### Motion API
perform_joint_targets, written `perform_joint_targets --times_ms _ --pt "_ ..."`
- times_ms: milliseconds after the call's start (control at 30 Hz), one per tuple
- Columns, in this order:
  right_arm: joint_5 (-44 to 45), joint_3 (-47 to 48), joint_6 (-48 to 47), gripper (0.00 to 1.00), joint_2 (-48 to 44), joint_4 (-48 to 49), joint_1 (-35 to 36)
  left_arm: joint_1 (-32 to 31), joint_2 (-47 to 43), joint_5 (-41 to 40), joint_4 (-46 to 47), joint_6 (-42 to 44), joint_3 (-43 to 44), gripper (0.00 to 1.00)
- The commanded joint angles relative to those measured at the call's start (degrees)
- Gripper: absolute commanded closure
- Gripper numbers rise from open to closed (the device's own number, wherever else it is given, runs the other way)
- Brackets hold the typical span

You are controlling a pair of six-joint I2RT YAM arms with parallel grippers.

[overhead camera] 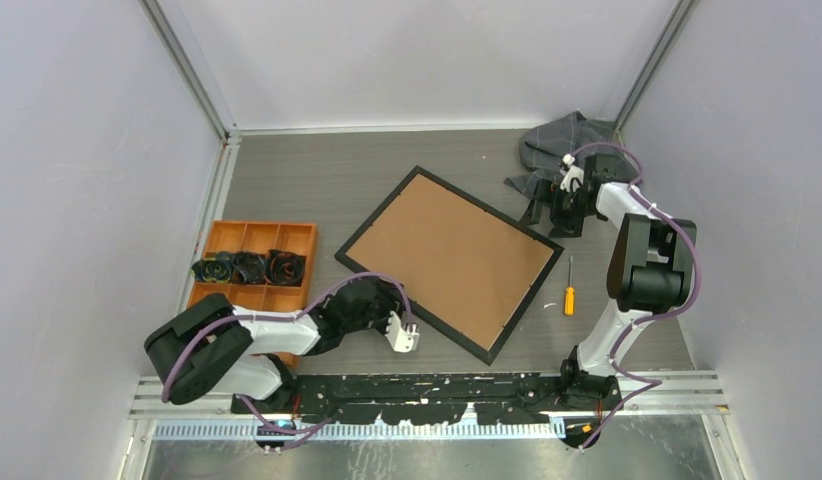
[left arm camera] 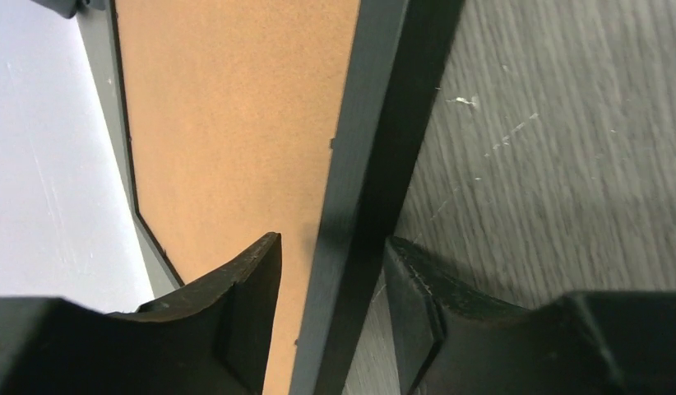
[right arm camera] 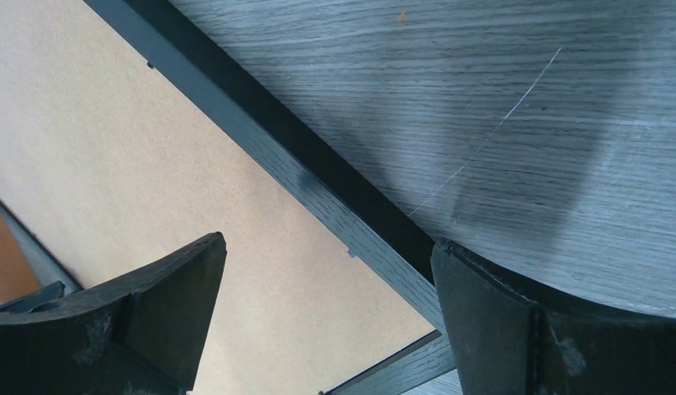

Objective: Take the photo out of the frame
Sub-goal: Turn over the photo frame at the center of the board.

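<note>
The frame lies face down in the middle of the table, its brown back board up inside a thin black border. The photo is hidden beneath that board. My left gripper is at the frame's near-left side. In the left wrist view this gripper is open and straddles the black border, with a gap on the board side. My right gripper is at the frame's far-right corner. In the right wrist view it stands wide open over the board and border, gripping nothing.
An orange compartment tray with dark rolled items stands at the left, close to my left arm. An orange-handled screwdriver lies right of the frame. A grey cloth is bunched in the far right corner behind my right gripper.
</note>
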Motion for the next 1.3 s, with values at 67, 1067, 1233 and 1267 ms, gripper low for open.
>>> perform_joint_targets --times_ms 67,1067,1233,1267 --pt "1.3 1.1 0.0 0.00 -0.4 -0.4 -0.2 -0.2 0.2 1.8 3.5 -0.1 0.9 0.49" --pt "-1.7 2.4 -2.1 0.00 0.7 -6.4 -0.2 6.3 2.5 -11.8 7.8 -10.7 7.7 0.32" --pt "-2.2 2.7 -2.7 0.00 0.8 -7.5 -0.2 8.3 1.8 -12.5 7.4 -12.3 8.4 0.30" --pt "-2.2 2.6 -2.8 0.00 0.7 -7.5 -0.2 8.7 1.7 -12.6 7.4 -12.8 8.4 0.30"
